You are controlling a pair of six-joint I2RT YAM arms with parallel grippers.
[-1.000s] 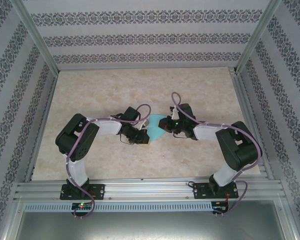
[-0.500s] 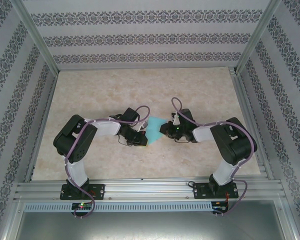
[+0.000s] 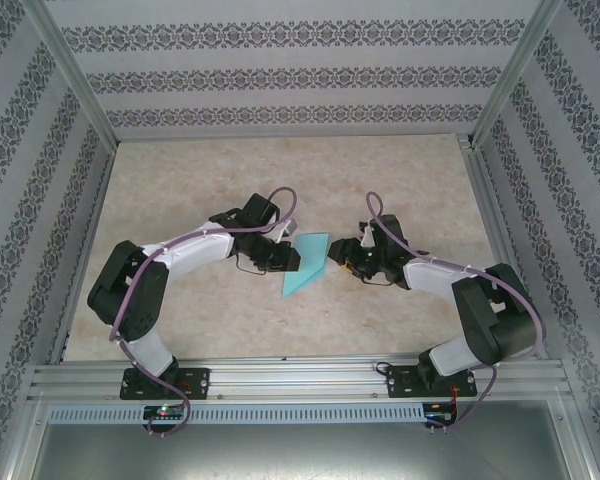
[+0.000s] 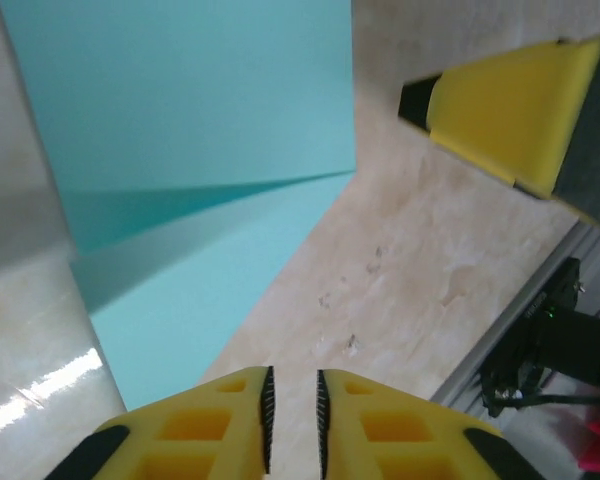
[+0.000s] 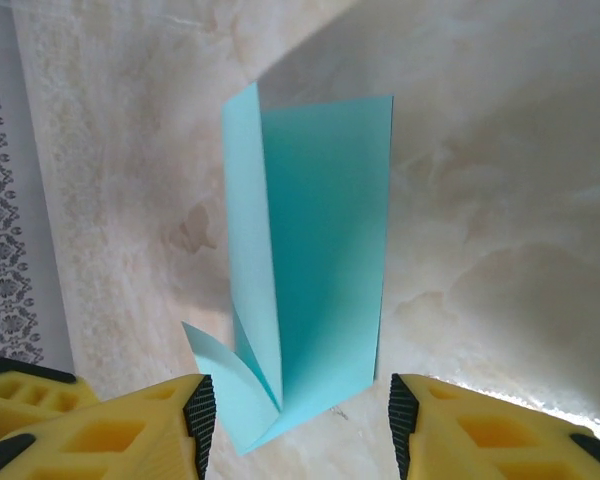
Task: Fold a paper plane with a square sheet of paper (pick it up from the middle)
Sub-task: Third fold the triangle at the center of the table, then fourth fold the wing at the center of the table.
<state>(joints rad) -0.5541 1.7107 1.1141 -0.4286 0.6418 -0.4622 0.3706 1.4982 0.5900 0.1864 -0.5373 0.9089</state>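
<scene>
Shows the thin turquoise-teal square sheet of paper folded lengthwise, lying mid-table on the beige marbled tabletop between the left gripper, fingers barely parted and pinching nothing, and the right gripper, fingers spread wide astride its right side.

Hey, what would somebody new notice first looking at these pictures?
A turquoise sheet of paper, folded in half, lies at the middle of the pale marbled table. The left gripper and right gripper flank it closely, the right one's jaws open. Ornate patterned walls enclose the cell.
</scene>
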